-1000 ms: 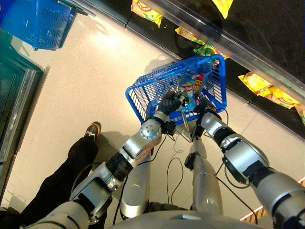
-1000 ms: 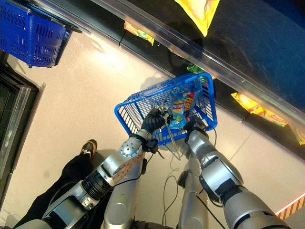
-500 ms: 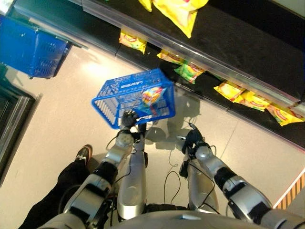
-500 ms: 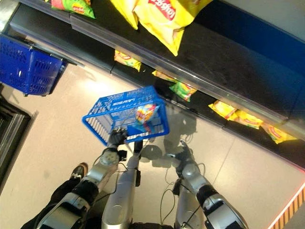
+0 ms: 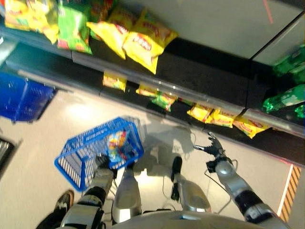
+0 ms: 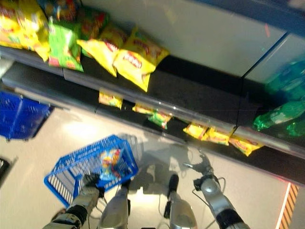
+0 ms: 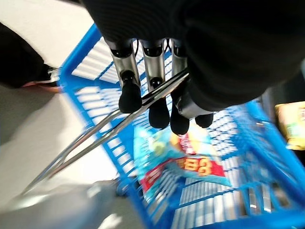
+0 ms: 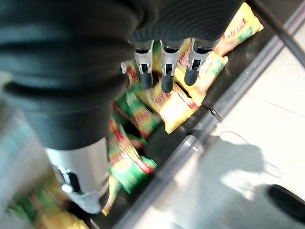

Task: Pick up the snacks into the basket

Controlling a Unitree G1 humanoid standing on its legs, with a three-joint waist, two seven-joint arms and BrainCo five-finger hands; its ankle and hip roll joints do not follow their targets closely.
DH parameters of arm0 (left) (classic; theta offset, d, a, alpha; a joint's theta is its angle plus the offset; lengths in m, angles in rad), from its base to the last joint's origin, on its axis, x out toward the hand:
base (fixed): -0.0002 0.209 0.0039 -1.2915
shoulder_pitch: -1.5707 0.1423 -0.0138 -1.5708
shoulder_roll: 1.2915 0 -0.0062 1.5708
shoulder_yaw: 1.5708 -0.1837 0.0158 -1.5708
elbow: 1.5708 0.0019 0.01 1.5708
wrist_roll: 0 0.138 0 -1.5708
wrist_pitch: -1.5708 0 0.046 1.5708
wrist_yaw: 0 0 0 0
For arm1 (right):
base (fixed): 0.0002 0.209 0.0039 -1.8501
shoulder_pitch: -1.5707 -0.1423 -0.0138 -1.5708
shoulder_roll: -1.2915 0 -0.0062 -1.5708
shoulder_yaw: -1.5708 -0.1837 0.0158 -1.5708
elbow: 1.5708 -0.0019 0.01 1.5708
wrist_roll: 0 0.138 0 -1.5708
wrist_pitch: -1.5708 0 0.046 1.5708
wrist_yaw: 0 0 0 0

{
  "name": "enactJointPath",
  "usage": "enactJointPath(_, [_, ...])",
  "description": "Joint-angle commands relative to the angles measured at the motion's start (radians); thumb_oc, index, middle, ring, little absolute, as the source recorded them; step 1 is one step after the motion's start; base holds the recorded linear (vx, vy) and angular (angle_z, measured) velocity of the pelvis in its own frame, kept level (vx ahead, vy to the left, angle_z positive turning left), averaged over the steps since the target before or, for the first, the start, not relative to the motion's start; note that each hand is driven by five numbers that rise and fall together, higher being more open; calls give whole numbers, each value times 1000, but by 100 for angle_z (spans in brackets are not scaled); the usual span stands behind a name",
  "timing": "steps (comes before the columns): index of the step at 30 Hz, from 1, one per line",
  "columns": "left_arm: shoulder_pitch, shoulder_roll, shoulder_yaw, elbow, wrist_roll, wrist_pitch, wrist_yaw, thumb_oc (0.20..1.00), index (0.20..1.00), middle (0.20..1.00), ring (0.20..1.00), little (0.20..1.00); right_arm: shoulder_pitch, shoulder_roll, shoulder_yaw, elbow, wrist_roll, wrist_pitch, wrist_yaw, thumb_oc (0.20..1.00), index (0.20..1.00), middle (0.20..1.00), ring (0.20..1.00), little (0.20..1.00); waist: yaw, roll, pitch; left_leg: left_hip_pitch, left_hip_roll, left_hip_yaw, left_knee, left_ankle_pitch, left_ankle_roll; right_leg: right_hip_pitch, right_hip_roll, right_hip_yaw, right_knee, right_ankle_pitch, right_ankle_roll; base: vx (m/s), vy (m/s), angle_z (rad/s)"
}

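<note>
A blue wire basket [image 5: 78,160] hangs at my lower left. My left hand [image 5: 101,162] is shut on its metal handle [image 7: 90,140], the fingers [image 7: 153,81] curled round the wire. A light-blue and red snack bag [image 7: 183,164] lies inside the basket. My right hand [image 5: 213,149] is out to the right with its fingers [image 8: 164,71] straight and holds nothing. It points at the yellow snack bags [image 8: 177,109] on the low dark shelf [image 5: 224,98], a short way from them.
More yellow bags [image 5: 143,40] and green bags [image 5: 74,31] hang over the upper shelf. Green bottles [image 5: 286,98] lie at the far right. A second blue basket [image 5: 21,100] stands on the floor to the left. A person's shoe [image 5: 62,202] is near my left arm.
The camera has tilted up, bringing the shelves into view. My right hand left the basket and rose to the right toward the low shelf. The left hand keeps hold of the handle.
</note>
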Motion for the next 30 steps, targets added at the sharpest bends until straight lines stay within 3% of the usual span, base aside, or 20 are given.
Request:
enactJointPath(1, [49, -6, -76, 33, 84, 34, -13, 200, 200, 200, 200, 200, -31, 6, -27, -56, 32, -50, 18, 1000, 1000, 1000, 1000, 1000, 6, 37, -63, -1, -113, 75, 16, -75, 75, -111, 107, -21, 104, -40, -7, 151, 43, 6])
enactJointPath(3, [79, 16, -98, 29, 155, 41, -46, 200, 200, 200, 200, 200, 31, 40, -78, -155, 82, -71, 26, 1000, 1000, 1000, 1000, 1000, -10, 4, -89, 27, -98, 90, 5, -94, 85, -120, 106, -5, 184, -45, 12, 109, 44, 0])
enactJointPath(5, [76, 34, -117, 27, 192, 46, -58, 200, 200, 200, 200, 200, 51, 60, -88, -183, 116, -87, 37, 1000, 1000, 1000, 1000, 1000, -16, -2, -83, 43, -78, 88, 5, -91, 88, -131, 122, 38, 240, -62, 28, -1, -17, -1])
enactJointPath(7, [76, 40, -115, 29, 199, 44, -63, 200, 200, 200, 200, 200, 54, 62, -93, -196, 116, -88, 38, 1000, 1000, 1000, 1000, 1000, -6, -5, -84, 50, -69, 93, 5, -91, 87, -126, 108, 33, 242, -65, 29, -29, -82, -8])
enactJointPath(8, [78, 53, -99, 29, 203, 44, -54, 200, 200, 200, 200, 200, 51, 63, -106, -219, 117, -89, 38, 1000, 1000, 1000, 1000, 1000, 17, 0, -101, 46, -28, 116, 5, -91, 70, -99, 14, -29, 223, -36, 38, -63, -186, -10])
enactJointPath(9, [77, 59, -95, 23, 205, 43, -54, 200, 200, 200, 200, 200, 48, 58, -115, -231, 114, -86, 38, 1000, 1000, 1000, 1000, 1000, 24, -5, -114, 41, -15, 116, 5, -94, 62, -90, -30, -41, 212, 1, 48, -50, -242, -22])
enactJointPath(12, [62, 71, -96, 11, 206, 36, -50, 200, 200, 200, 200, 200, 38, 61, -151, -256, 116, -85, 18, 1000, 1000, 1000, 1000, 1000, 22, -19, -138, 43, 9, 113, 5, -104, 42, -80, -117, 0, 182, 100, 84, 5, -197, -3])
enactJointPath(13, [62, 71, -97, 11, 206, 36, -50, 200, 200, 200, 200, 200, 38, 61, -151, -257, 116, -84, 18, 1000, 1000, 1000, 1000, 1000, 23, -19, -138, 44, 9, 114, 5, -105, 43, -79, -117, 1, 181, 100, 84, 17, -240, 7])
enactJointPath(14, [57, 80, -92, 12, 210, 38, -51, 200, 200, 200, 200, 200, 29, 66, -169, -274, 108, -80, -2, 1000, 1000, 1000, 1000, 1000, 27, -26, -147, 58, 29, 118, 5, -109, 29, -69, -168, 11, 163, 142, 104, 14, -158, -8])
enactJointPath(15, [56, 80, -93, 12, 210, 38, -51, 200, 200, 200, 200, 200, 29, 66, -169, -274, 108, -80, -2, 1000, 1000, 1000, 1000, 1000, 27, -26, -146, 59, 29, 118, 5, -109, 29, -68, -168, 11, 163, 142, 104, -29, -474, -35])
enactJointPath(16, [48, 91, -78, 11, 196, 39, -36, 200, 200, 200, 200, 200, 19, 72, -189, -280, 107, -74, -29, 1000, 1000, 1000, 1000, 1000, 34, -39, -159, 67, 76, 145, 5, -107, -6, -47, -231, -22, 128, 179, 128, -39, -315, -39])
enactJointPath(20, [41, 90, -78, 8, 180, 36, -32, 200, 200, 200, 200, 200, 17, 64, -214, -306, 104, -69, -47, 1000, 1000, 1000, 1000, 1000, 29, -45, -167, 72, 122, 154, 5, -98, -40, -36, -217, 2, 102, 152, 135, -19, -343, -30])
enactJointPath(22, [41, 81, -76, 4, 167, 30, -28, 200, 200, 200, 200, 200, 23, 51, -220, -326, 101, -68, -46, 1000, 1000, 1000, 1000, 1000, 31, -28, -170, 83, 161, 158, 5, -82, -63, -27, -209, -12, 119, 97, 135, 13, -337, -19])
enactJointPath(23, [48, 77, -71, 1, 158, 30, -25, 200, 200, 200, 200, 200, 19, 46, -220, -329, 101, -66, -43, 1000, 1000, 1000, 1000, 1000, 34, -20, -172, 90, 184, 166, 5, -74, -68, -20, -193, -30, 118, 35, 131, 1, -365, -14])
enactJointPath(24, [55, 65, -67, -3, 145, 26, -24, 200, 200, 200, 200, 200, 20, 31, -227, -331, 100, -66, -42, 1000, 1000, 1000, 1000, 1000, 32, -4, -169, 88, 198, 166, 8, -61, -72, -7, -170, -39, 117, -6, 120, -27, -360, -13])
enactJointPath(27, [69, 1, -61, -16, 85, 14, -12, 200, 200, 200, 200, 200, 21, -16, -248, -359, 84, -66, -59, 1000, 1000, 1000, 1000, 1000, 24, 42, -143, 25, 193, 153, 86, 2, -89, 17, -125, -62, 91, -44, 79, -51, -304, -4])
enactJointPath(29, [75, -21, -70, -45, 78, -3, -2, 200, 200, 200, 200, 200, 24, -32, -241, -358, 81, -79, -54, 1000, 1000, 1000, 1000, 1000, 22, 45, -123, -3, 195, 103, 147, 19, -89, 33, -78, -55, 60, -58, 53, -14, -366, 6])
enactJointPath(30, [79, -27, -75, -56, 73, -3, -1, 200, 200, 200, 200, 200, 26, -39, -243, -355, 80, -76, -54, 1000, 1000, 1000, 1000, 1000, 19, 43, -117, -11, 207, 126, 152, 37, -86, 40, -71, -60, 52, -63, 48, 32, -311, -2])
